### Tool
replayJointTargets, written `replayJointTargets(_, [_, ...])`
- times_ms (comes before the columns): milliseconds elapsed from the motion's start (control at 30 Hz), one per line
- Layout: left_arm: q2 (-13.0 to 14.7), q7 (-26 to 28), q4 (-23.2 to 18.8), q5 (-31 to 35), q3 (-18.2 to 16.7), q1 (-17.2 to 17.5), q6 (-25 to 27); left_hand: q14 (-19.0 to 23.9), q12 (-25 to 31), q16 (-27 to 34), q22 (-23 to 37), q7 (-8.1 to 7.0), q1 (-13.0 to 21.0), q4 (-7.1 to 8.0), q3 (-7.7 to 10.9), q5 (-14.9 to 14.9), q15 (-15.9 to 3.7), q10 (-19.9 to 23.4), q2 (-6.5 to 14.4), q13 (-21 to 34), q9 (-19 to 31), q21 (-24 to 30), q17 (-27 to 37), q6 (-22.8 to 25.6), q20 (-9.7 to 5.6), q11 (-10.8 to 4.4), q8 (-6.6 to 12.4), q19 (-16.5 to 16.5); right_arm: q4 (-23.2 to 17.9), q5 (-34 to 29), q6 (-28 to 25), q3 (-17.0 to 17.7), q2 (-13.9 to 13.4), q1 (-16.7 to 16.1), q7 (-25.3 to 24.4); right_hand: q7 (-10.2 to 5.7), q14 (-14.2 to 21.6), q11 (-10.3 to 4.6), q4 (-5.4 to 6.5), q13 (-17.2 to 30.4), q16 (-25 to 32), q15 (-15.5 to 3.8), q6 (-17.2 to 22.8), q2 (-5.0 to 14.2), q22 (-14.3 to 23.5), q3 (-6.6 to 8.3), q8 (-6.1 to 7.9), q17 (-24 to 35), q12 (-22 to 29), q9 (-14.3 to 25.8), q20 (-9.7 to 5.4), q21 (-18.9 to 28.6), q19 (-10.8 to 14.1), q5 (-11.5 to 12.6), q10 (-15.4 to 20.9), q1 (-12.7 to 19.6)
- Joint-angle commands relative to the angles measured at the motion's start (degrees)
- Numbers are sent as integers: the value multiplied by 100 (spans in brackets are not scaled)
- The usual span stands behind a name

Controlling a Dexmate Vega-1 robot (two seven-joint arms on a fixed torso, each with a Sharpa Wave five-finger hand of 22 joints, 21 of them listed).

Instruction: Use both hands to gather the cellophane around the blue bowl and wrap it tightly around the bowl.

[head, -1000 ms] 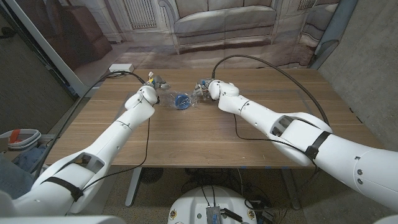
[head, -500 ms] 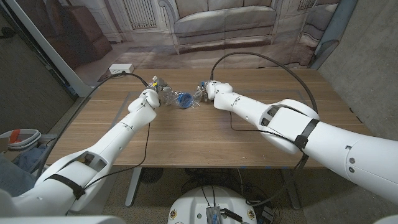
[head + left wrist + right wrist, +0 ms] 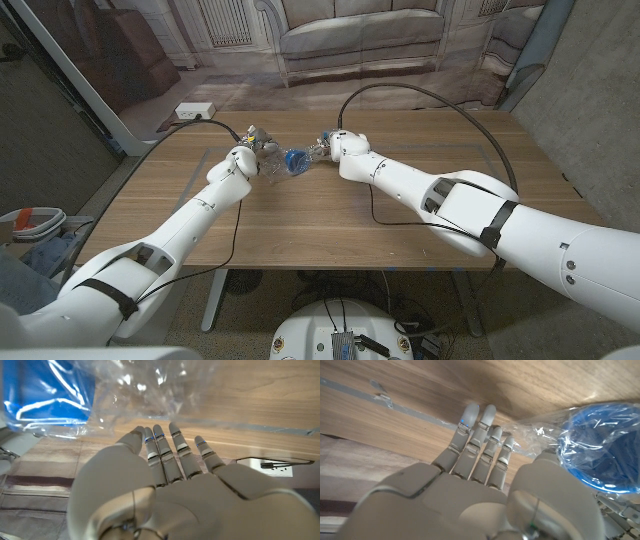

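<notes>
Head view: blue bowl (image 3: 294,160) sits between the two hands toward the far side of the wooden table (image 3: 330,215), wrapped loosely in cellophane (image 3: 306,155). Left hand (image 3: 257,150) is just beside the bowl on one flank, right hand (image 3: 325,145) just beside it on the other. Too small here to tell whether either touches the film.

Left wrist view: left hand (image 3: 165,480) has fingers (image 3: 177,450) extended and slightly apart, nothing between them. Crinkled cellophane (image 3: 140,390) lies just past the fingertips, the bowl (image 3: 45,395) beyond and off to the thumb side. Contact with the film's edge cannot be confirmed.

Right wrist view: right hand (image 3: 480,485) also has fingers (image 3: 485,445) straight and close together, holding nothing. Bowl (image 3: 600,445) under wrinkled film (image 3: 545,440) sits to the thumb side, a loose tail of film running close to the fingertips.

Handling judgement: film looks thin, light, crackly and slippery, likely to spring back open unless bunched and held. Bowl seems small and light, so it may skid or tip if pushed from one flank only. Best hold is probably the loose skirt of film near each hand, pinched in folds and drawn toward the bowl's wall from both sides together, not the bowl itself.
</notes>
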Motion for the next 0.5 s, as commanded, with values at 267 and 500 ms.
replayJointTargets(267, [229,-42,-466,219,-1,265,-54,-413,-18,-2,19,-39,-43,-63,-117,-12,20,-394,-248,34,22,-64,11,-346,42,-27,-64,-277,-831,-376,-765,-206,-190,-199,504,398,-1592,492,64,-6,-733,543,-1138,-216,12,-277,-22,-22,20,-23,220,-745,-1082,50,-1212,-367])
replayJointTargets(500, [302,-144,-618,242,-33,347,-22,-547,-12,3,19,-59,-42,-75,-117,-3,16,-508,-263,37,23,-81,18,-443,57,-43,-64,-408,-1045,-112,-828,120,-266,-332,487,609,-2727,762,259,-42,-964,1066,-1727,-364,-25,-537,0,-361,61,-45,911,-1557,-2065,69,-1765,-892])
